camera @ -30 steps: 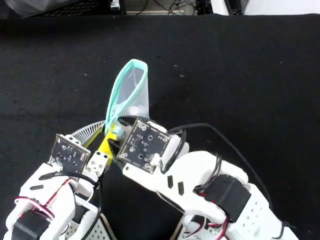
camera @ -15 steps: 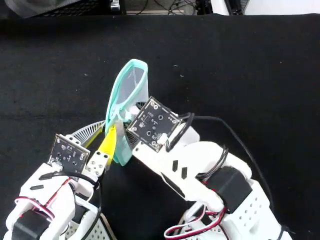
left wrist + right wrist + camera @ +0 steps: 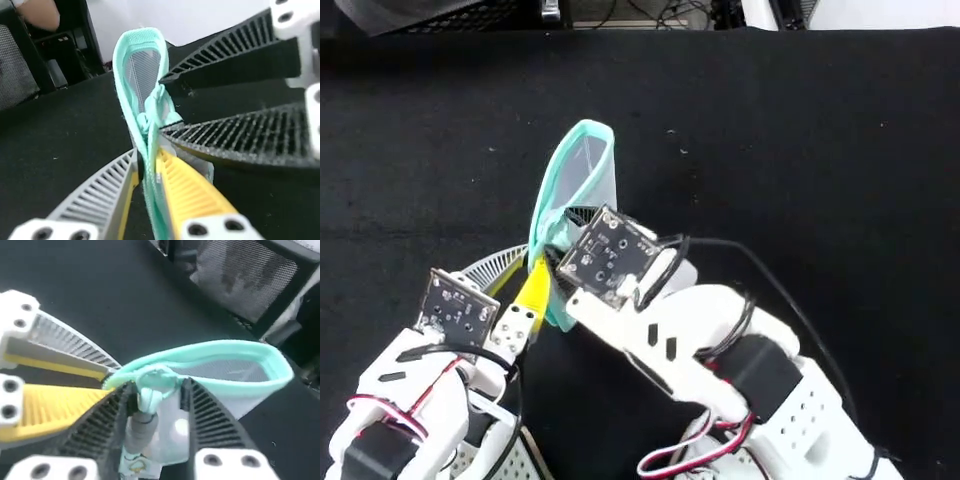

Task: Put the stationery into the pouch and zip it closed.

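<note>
Pulled back slightly toward the left gripper [image 3: 146, 159], the right gripper [image 3: 158, 390] holds its jaws part-open, straddling the teal zip pull [image 3: 151, 377]. The left jaws pinch the pouch [image 3: 582, 175] by its near edge. Translucent and teal-trimmed, the pouch is held up above the table [image 3: 800, 150], its mouth gaping.

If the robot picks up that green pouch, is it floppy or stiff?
Probably floppy: the pouch has thin see-through sides, and its mint rim bows into a loop. Likely light too, since the left gripper pinching one end seems enough to hold it up on edge. The smooth sides might slip.
</note>
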You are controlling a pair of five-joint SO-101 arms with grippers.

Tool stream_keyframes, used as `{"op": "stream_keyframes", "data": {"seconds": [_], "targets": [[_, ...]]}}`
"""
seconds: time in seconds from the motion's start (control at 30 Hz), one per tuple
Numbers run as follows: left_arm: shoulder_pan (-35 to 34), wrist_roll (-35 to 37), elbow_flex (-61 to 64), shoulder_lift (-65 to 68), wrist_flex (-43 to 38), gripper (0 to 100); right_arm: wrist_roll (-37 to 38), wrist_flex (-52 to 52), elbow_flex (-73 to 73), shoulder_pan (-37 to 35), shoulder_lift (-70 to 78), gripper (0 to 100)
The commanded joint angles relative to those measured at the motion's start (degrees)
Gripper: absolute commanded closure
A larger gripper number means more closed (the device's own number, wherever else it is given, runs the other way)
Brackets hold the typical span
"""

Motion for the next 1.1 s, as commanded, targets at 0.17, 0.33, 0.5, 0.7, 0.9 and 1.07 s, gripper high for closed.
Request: {"op": "stream_keyframes", "data": {"seconds": [0.17, 0.33, 0.5, 0.7, 0.9, 1.07], "targets": [[0.9, 0.4, -0.3, 1.4, 1.8, 95, 0.0, -2.3, 0.3, 3.3, 0.5, 97.3], [0.7, 0.4, -0.3, 1.4, 1.8, 95, 0.0, -2.4, 0.2, 3.1, 0.5, 98.4], [0.7, 0.4, -0.3, 1.4, 1.8, 95, -0.1, 2.2, -1.4, 2.0, 0.4, 89.7], [0.9, 0.4, -0.3, 1.4, 1.8, 95, -0.4, 5.6, -2.2, 1.5, 0.5, 82.2], [1.0, 0.4, -0.2, 1.4, 2.0, 95, -0.4, 3.9, -0.2, 1.5, 0.7, 81.9], [1.0, 0.4, 0.0, 1.4, 2.0, 95, -0.4, 0.2, -0.3, 1.4, 0.5, 82.2]]}}
